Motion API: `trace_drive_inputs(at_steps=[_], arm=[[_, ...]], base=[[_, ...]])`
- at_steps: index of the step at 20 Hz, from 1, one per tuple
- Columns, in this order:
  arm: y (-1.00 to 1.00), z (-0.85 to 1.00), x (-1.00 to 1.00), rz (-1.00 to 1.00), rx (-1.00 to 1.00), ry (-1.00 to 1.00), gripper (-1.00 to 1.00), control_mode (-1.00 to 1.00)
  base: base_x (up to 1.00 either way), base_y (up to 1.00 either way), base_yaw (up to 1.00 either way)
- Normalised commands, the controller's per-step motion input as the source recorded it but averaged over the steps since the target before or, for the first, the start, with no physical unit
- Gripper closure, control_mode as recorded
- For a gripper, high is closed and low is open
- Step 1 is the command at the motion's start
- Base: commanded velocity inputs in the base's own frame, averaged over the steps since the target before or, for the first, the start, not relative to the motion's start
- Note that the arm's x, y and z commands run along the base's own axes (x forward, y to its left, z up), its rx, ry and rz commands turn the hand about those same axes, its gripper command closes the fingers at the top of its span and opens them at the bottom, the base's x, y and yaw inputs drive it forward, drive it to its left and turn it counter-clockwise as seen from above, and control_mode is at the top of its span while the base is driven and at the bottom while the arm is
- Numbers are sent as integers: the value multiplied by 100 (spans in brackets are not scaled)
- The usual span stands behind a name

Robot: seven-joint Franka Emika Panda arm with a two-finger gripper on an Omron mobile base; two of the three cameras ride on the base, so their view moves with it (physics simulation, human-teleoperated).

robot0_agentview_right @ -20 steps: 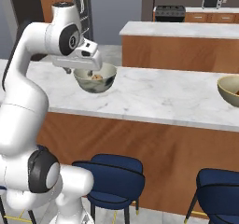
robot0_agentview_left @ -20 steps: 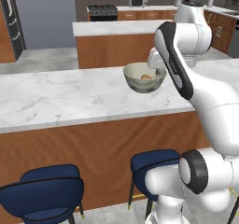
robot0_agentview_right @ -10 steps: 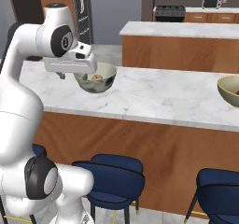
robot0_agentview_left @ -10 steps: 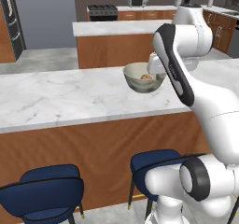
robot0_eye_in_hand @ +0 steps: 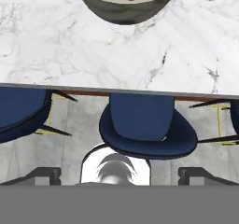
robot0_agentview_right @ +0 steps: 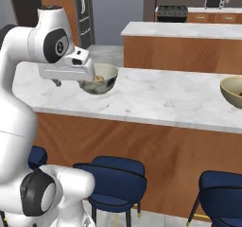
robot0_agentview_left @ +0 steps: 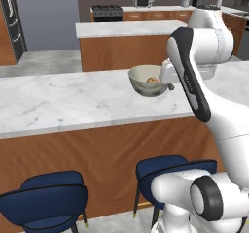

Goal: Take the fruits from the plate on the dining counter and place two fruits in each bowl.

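From the left base view we see the pale grey bowl (robot0_agentview_left: 149,80) on the dining counter (robot0_agentview_left: 73,101), at about one o'clock from the picture's centre, with a reddish-brown fruit (robot0_agentview_left: 152,80) showing over its rim. The arm's white hand sits just at the bowl's three o'clock side, so close that we cannot tell whether it touches the rim.

The right base view gives us what the left one lacks: a second bowl, the beige bowl (robot0_agentview_right: 232,90), far along the same counter at three o'clock, cut by the picture's edge. Here the grey bowl stands at ten o'clock, partly behind the hand, and the fruit is a small brownish patch inside it. A dark stub under the hand at nine o'clock may be a fingertip; we cannot be sure.

The hand view looks down over the counter's edge. The grey bowl is at twelve o'clock, cropped by the top border, with the reddish-brown fruit plainly inside. Below the marble edge lies a blue stool (robot0_eye_in_hand: 147,127) at centre, and another stool (robot0_eye_in_hand: 21,111) at nine o'clock. The gripper (robot0_eye_in_hand: 119,174) has its two dark fingertips (robot0_eye_in_hand: 44,173) far apart at five and seven o'clock, jaws spread wide with nothing between them.
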Motion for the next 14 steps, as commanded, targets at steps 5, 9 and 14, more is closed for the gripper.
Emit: trace_drive_inputs(at_steps=[5, 9, 14], arm=[[0, -6, -25, -1, 0, 0, -100, -100], [0, 0, -3, -3, 0, 0, -100, -100], [0, 0, 0, 0, 0, 0, -100, 100]], base=[[0, 0, 0], [0, 0, 0], [-4, 0, 0]])
